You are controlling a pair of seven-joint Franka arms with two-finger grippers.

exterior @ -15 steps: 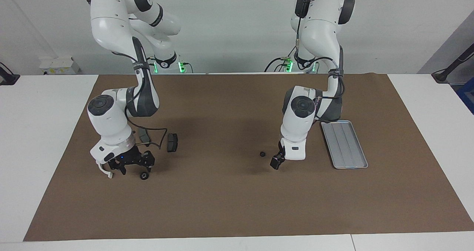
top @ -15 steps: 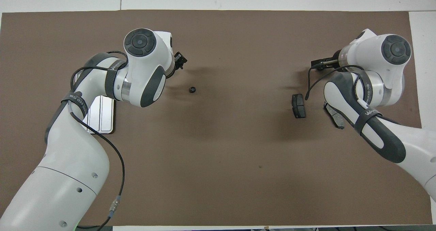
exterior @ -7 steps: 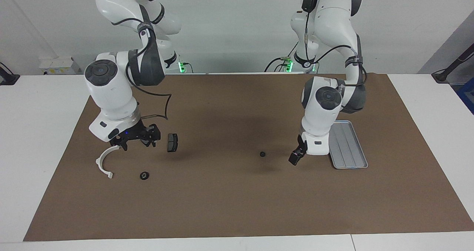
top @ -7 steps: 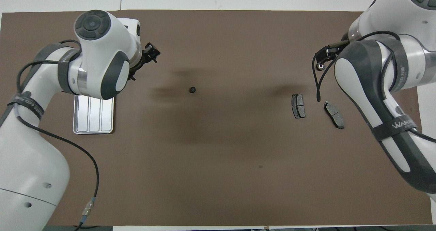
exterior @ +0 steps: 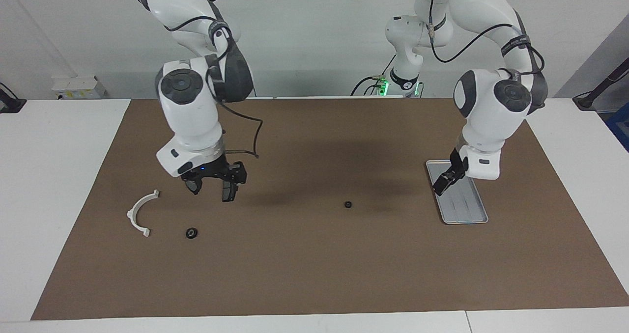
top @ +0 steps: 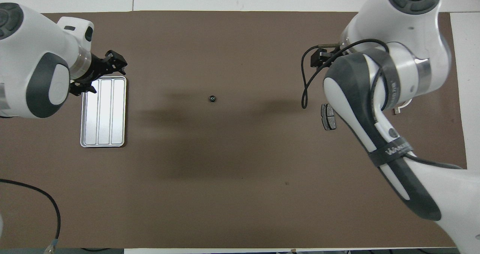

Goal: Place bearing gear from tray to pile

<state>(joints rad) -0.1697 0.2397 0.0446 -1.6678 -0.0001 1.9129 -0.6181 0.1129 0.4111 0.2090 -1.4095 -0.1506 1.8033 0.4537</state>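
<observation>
The bearing gear [exterior: 191, 233], a small black ring, lies on the brown mat beside the white bracket [exterior: 140, 212] of the pile; my right arm hides it in the overhead view. One dark brake pad [top: 329, 116] lies nearer to the robots. My right gripper [exterior: 214, 184] hangs open and empty farther from the robots than that pad, clear of the gear. The silver tray [exterior: 467, 208] is empty toward the left arm's end. My left gripper [exterior: 444, 180] hovers open over the tray's [top: 103, 126] end that is farther from the robots, holding nothing.
A second small black round part [exterior: 348, 205] sits alone in the middle of the mat, also seen from overhead as a black round part [top: 212, 98]. The brown mat [exterior: 314, 274] covers most of the white table. A cable loops off the right wrist [top: 305, 81].
The right gripper has risen from the gear, left it beside the bracket and moved across toward the middle of the mat. The left gripper has lifted and swung from mid-mat to above the tray.
</observation>
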